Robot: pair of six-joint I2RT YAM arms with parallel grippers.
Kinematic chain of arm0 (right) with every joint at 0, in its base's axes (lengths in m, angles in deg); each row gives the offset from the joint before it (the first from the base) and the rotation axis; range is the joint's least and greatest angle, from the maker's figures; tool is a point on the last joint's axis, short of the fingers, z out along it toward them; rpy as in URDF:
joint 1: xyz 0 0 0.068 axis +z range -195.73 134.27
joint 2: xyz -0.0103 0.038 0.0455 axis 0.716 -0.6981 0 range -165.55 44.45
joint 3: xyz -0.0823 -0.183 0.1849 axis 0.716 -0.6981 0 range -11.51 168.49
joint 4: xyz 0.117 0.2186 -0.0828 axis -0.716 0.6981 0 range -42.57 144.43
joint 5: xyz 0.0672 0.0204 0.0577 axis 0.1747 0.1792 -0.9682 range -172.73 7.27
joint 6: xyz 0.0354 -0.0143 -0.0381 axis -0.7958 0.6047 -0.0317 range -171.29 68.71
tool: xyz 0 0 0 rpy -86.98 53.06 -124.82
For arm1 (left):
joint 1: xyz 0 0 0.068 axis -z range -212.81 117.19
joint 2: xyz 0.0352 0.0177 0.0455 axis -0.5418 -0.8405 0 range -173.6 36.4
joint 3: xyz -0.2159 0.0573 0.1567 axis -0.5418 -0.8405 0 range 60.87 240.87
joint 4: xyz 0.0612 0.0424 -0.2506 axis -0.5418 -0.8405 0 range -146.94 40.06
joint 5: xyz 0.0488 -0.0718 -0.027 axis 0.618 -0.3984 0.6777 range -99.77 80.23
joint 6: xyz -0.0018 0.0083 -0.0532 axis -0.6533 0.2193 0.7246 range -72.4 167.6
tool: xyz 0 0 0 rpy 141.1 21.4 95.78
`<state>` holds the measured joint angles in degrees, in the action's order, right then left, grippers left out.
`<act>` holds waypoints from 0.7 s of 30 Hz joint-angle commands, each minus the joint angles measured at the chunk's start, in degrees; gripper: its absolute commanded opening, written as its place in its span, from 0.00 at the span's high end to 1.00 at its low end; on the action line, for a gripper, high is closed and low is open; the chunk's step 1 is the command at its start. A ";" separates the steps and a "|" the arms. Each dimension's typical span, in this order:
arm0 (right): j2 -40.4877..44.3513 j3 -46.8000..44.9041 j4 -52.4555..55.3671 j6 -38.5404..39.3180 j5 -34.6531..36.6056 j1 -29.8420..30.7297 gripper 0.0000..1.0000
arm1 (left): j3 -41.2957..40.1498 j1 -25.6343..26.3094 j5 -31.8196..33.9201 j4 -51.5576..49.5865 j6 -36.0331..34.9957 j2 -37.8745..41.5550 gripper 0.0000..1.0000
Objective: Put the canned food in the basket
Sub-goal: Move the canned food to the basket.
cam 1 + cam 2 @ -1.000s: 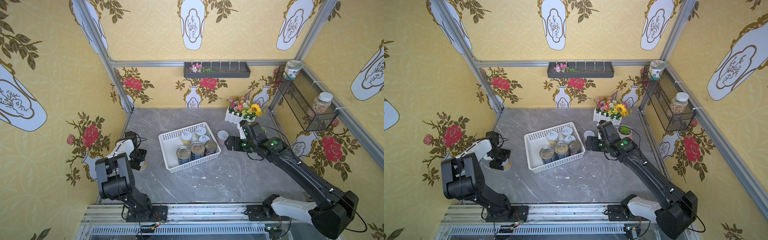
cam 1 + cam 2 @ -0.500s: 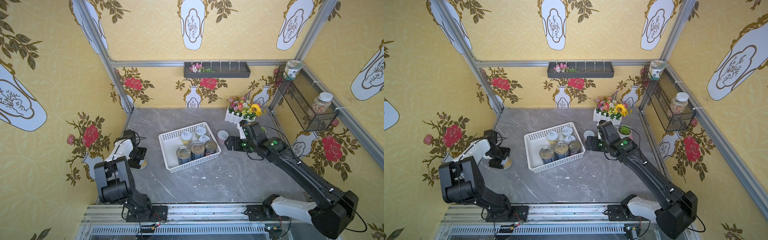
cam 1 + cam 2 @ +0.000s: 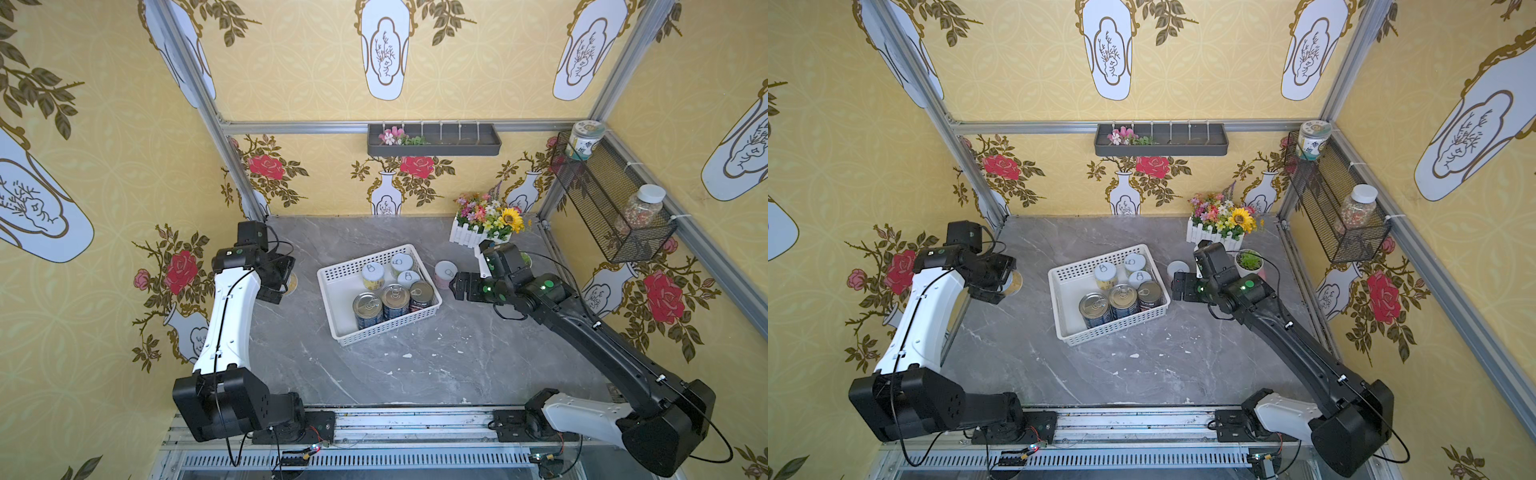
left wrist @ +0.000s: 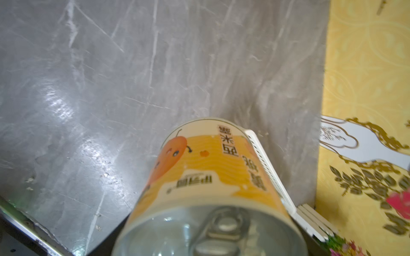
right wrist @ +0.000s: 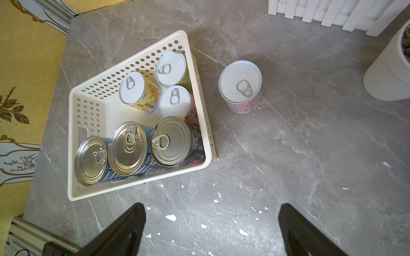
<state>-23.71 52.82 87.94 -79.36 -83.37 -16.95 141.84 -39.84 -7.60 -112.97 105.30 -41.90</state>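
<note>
Along the left edge of the grey marble desk (image 3: 415, 365), the left fingers (image 3: 281, 272) are closed around a small pale yellow and orange tin with a pull-tab lid (image 4: 206, 172). The left wrist view shows this tin filling the frame close to the camera, though the fingers themselves are hidden there. Compared with a second ago, this arm has risen and reached farther toward the back of the desk, and the tin has travelled with it. The tin is well apart from the shallow rectangular white plastic basket with perforated sides (image 3: 330, 309), which stands mid-desk. Six tins (image 3: 388, 295) stand upright inside the basket, three with white lids and three with silver lids and dark labels, all unchanged. A pink tin with a white lid (image 3: 444, 272) stands on the desk just beside the basket's right wall, outside it, where it was before. The right fingers (image 5: 131, 223) are spread wide and hold nothing, hovering near the pink tin in the same spot as earlier.
</note>
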 commanded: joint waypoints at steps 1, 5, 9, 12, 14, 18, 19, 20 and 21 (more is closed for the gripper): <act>0.09 0.17 -1.66 0.51 1.04 -0.12 0.03 | 5.63 4.26 1.71 -3.41 3.49 -1.57 0.49; 0.05 0.07 -1.66 0.41 0.84 -0.12 0.03 | 11.77 11.27 3.19 -4.41 6.12 -6.43 0.49; 0.27 -0.02 -1.65 0.48 0.85 -0.08 0.03 | 14.65 17.82 4.75 -4.29 8.52 -12.06 0.49; 0.26 -0.04 -1.53 0.41 0.95 -0.08 0.03 | 16.02 21.55 4.60 -3.23 9.67 -15.93 0.49; 0.29 -0.08 -1.46 0.48 1.03 -0.12 0.03 | 16.87 23.27 4.03 -1.96 10.01 -18.23 0.49; 0.39 -0.09 -1.49 0.56 1.08 -0.12 0.03 | 19.15 24.60 3.32 -1.61 9.85 -22.90 0.49; 0.47 -0.09 -1.47 0.50 0.96 -0.11 0.03 | 19.48 24.61 3.43 -1.81 9.85 -23.96 0.49; 0.48 -0.09 -1.43 0.50 0.97 -0.12 0.03 | 19.73 24.61 3.62 -1.84 9.96 -24.83 0.49; 0.55 -0.09 -1.40 0.56 0.88 -0.08 0.03 | 19.70 24.62 3.70 -1.80 9.90 -25.44 0.49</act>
<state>-23.52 52.82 87.94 -79.36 -82.68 -17.02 161.12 -15.25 -4.16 -115.54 114.69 -65.86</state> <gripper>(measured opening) 0.972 0.780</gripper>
